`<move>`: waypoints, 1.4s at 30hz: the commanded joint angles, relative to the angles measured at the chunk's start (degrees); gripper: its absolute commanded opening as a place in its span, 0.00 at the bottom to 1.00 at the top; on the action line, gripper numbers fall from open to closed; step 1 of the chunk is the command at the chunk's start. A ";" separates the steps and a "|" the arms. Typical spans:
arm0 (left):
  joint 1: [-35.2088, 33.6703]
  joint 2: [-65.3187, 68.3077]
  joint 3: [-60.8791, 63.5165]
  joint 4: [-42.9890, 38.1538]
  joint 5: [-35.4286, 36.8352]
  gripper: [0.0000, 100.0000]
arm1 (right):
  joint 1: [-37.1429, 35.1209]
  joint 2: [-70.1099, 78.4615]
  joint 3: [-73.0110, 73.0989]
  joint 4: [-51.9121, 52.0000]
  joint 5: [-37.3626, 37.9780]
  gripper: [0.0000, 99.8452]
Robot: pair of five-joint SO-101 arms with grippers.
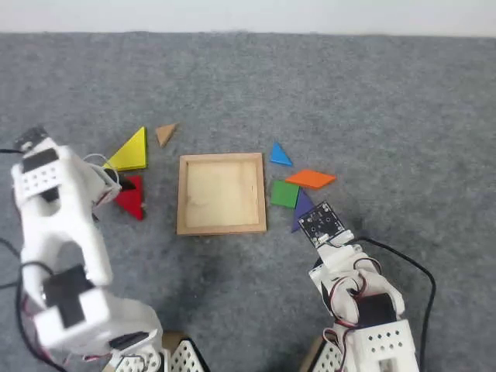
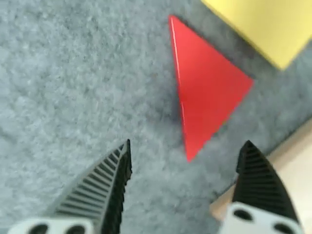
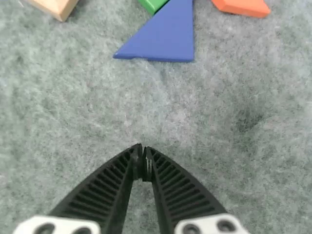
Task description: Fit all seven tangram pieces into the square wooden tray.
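In the high view the left arm (image 1: 58, 201) covers part of the red triangle (image 1: 132, 198), and the right arm (image 1: 324, 225) hides the lower part of the blue triangle (image 1: 301, 203). The left wrist view cuts off the yellow triangle (image 2: 263, 24) and the tray (image 2: 298, 144) at its border. The right wrist view crops the tray corner, the green square (image 3: 152, 5) and the orange piece (image 3: 241, 6).
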 commanded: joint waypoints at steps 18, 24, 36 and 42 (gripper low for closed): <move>4.84 17.67 -12.18 -4.75 9.58 0.33 | 0.57 0.40 0.18 0.13 -0.26 0.01; 4.75 20.66 -16.48 -4.22 9.58 0.33 | 0.57 0.40 0.18 0.13 -0.26 0.01; 5.01 18.02 -18.24 -1.58 -1.23 0.33 | 0.57 0.40 0.18 0.13 -0.26 0.01; 5.27 18.11 -25.63 -1.58 -9.93 0.33 | 0.57 0.40 0.18 0.13 -0.26 0.01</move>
